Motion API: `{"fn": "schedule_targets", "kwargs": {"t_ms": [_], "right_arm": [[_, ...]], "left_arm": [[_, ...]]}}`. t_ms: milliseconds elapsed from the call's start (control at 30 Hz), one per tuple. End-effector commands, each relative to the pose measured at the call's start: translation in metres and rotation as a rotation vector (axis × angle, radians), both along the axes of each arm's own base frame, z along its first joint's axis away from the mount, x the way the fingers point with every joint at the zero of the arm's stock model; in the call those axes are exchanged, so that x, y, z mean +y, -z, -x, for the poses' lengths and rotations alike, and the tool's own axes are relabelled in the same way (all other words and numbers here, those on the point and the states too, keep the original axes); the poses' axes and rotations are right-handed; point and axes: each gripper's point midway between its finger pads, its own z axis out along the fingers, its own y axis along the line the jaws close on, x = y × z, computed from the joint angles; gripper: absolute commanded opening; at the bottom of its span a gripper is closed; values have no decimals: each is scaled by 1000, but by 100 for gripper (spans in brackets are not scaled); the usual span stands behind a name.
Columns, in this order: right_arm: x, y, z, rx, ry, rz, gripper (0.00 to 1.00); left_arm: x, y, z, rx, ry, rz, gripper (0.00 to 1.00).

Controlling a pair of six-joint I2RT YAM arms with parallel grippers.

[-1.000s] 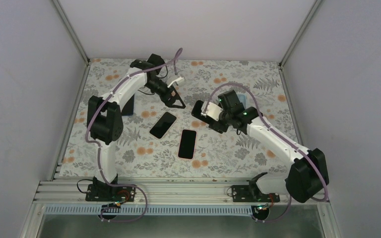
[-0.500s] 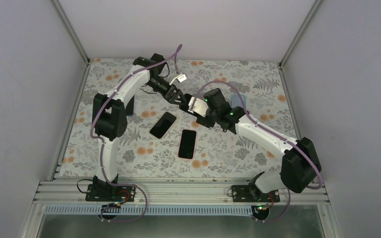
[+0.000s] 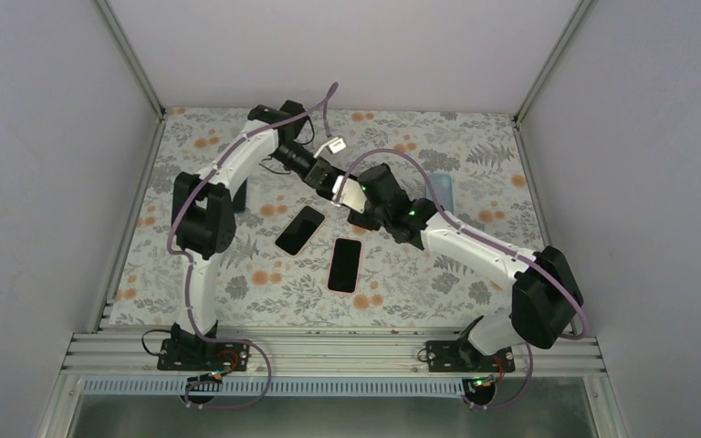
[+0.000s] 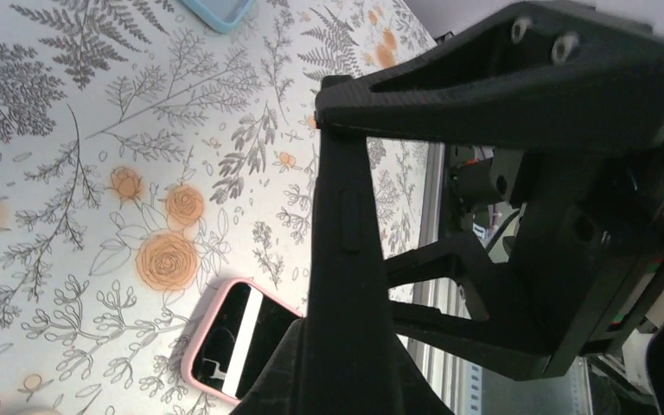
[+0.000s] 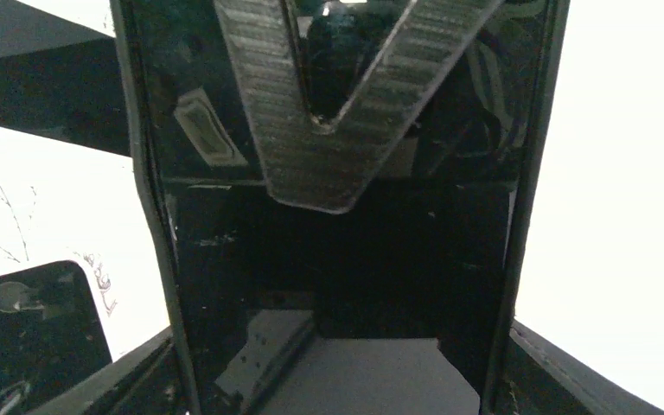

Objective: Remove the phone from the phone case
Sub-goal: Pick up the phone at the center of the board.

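Floral table (image 3: pixel 438 283), black phone (image 5: pixel 337 259) face-on right wrist, edge-on left wrist

pink case (image 4: pixel 188 363), floral table (image 4: pixel 95 130), blk phone (image 5: pixel 337 259)

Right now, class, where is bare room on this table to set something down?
Free: the near strip between the pink-cased phone and the table rail; the far-right corner beyond the blue case. Crowded: the middle, where left gripper clamps the held phone and right gripper opens around it near the black phone.
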Motion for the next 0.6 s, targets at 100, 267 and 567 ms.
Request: {"fn": "schedule_targets", "kwargs": {"t_ms": [100, 267, 567], "right_arm": [[11, -25, 4, 72, -31, -90, 100], [-4, -28, 39, 360, -178, -184, 100], [-17, -23, 66, 623, -351, -250, 100]], "left_arm": [[-6, -23, 19, -74, 89, 82, 2], [9, -27, 26, -242, 136, 12, 2], [24, -34, 46, -566, 157, -133, 2]]}}
